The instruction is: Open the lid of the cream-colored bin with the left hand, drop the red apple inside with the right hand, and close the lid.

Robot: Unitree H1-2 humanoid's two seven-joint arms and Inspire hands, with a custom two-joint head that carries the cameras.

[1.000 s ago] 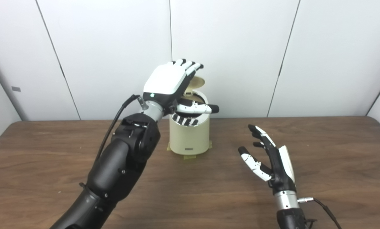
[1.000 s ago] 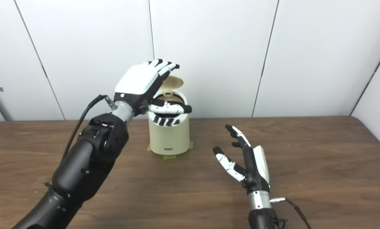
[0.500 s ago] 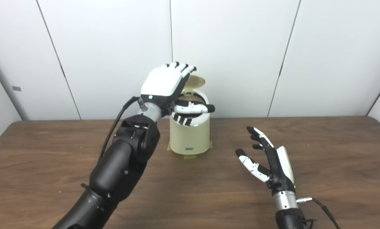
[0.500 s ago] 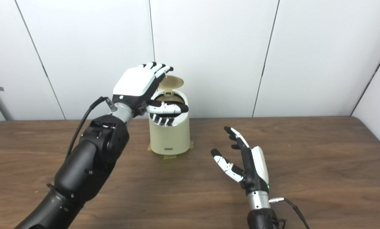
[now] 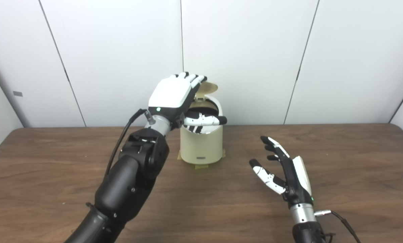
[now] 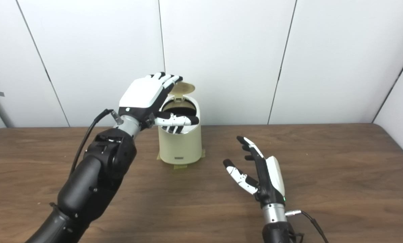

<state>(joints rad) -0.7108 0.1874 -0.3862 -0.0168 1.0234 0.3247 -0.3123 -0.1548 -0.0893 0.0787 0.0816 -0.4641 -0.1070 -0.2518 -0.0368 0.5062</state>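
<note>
The cream-colored bin (image 5: 202, 145) stands at the back middle of the table, its round lid (image 5: 208, 87) tipped up at the rear. My left hand (image 5: 174, 95) hovers over the bin's left rim, palm down, fingers apart and holding nothing; its fingertips reach the lid's edge and its thumb lies across the opening. My right hand (image 5: 285, 172) is open and empty, low over the table to the right of the bin. No red apple shows in either view.
The brown wooden table (image 5: 356, 162) stretches wide on both sides. Tape patches (image 5: 197, 166) hold the bin's base. White wall panels close the back. A cable (image 5: 344, 221) trails from my right wrist.
My left hand has lowered and drawn back a little toward the left over the bin. My right hand has pulled slightly back toward me. The lid stays up.
</note>
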